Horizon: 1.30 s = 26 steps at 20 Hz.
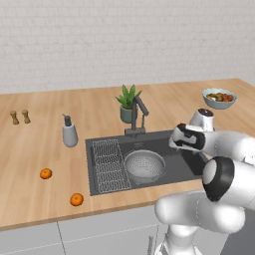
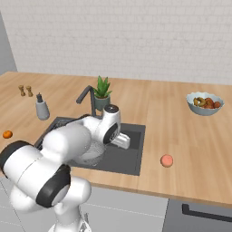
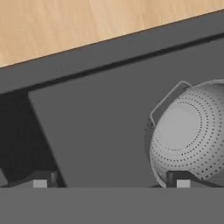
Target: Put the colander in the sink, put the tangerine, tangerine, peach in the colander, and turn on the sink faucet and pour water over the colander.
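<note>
The colander (image 1: 144,166) sits in the sink (image 1: 167,149), beside the wire rack. The gripper (image 3: 111,183) hangs open and empty above the basin (colander at its 3 o'clock). Both tangerines (image 1: 46,173) and the peach (image 2: 166,160) lie on the counter (image 1: 30,149).

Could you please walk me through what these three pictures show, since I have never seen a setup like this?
It is a simulated kitchen with a white robot arm on a driving base. Two pictures come from cameras on that base, behind the arm to its left and right. The third comes from a camera on the hand, looking along the gripper.

On the wooden counter is a dark sink with a faucet behind it. The metal colander already sits in the sink. Two tangerines lie left of the sink, and a peach lies to its right. A soap dispenser, a potted plant and a bowl of fruit also stand there.

The gripper is open over the sink, holding nothing.
</note>
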Available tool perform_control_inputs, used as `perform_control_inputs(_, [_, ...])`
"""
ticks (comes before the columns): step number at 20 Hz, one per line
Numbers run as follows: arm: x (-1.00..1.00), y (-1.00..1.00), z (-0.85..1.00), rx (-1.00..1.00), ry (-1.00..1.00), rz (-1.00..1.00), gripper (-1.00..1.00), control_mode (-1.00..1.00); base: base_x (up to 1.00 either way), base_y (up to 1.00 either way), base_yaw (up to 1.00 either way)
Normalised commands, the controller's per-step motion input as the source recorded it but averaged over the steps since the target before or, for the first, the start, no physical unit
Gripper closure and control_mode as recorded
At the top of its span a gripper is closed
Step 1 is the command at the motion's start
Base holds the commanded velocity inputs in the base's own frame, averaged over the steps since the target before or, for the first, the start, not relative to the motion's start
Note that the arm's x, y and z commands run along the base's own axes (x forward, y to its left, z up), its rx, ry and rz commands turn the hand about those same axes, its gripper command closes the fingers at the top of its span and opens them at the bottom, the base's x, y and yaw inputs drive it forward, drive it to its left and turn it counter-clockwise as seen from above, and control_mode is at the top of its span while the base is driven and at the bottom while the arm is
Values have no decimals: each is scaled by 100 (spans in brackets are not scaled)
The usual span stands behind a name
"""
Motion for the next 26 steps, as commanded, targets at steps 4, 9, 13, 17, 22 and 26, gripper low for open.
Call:
perform_control_inputs(4, [-38,-47,55,-6,0,-11,-100,-100,0,0,0])
perform_control_inputs(9, [-29,-50,38,-11,-3,-19,-100,-100,0,0,0])
perform_control_inputs(13, [-18,-38,23,-15,0,-17,-100,-100,0,0,0])
perform_control_inputs(17, [-15,-36,13,-8,0,-12,-100,-100,0,0,0])
perform_control_inputs(22, [-11,-35,3,-7,0,-7,-100,-100,0,0,0])
perform_control_inputs(26, [-1,-56,0,-5,1,-7,-100,-100,0,0,0])
